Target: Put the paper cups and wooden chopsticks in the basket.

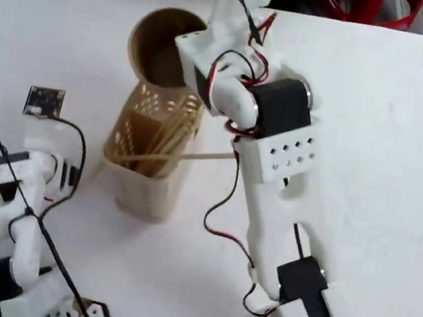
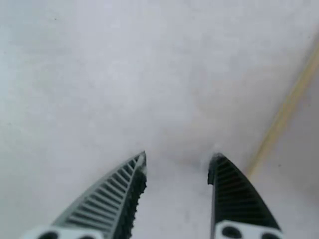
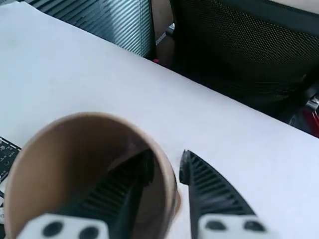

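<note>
Here we see our right gripper (image 3: 167, 162) open around the paper cup (image 3: 75, 149) rim, one finger inside; the basket (image 1: 142, 188) holding chopsticks (image 1: 172, 155) sits just beside that gripper. Our left gripper (image 2: 177, 164) hangs parted over the table (image 2: 99, 74).

White arms (image 1: 268, 208), black servos (image 1: 280, 105), ridged left pincer (image 2: 179, 158)

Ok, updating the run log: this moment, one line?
right gripper open around paper cup rim | wooden chopsticks in basket | left gripper open above table

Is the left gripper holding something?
No, the left gripper is open above the white table, with nothing in it.
</note>
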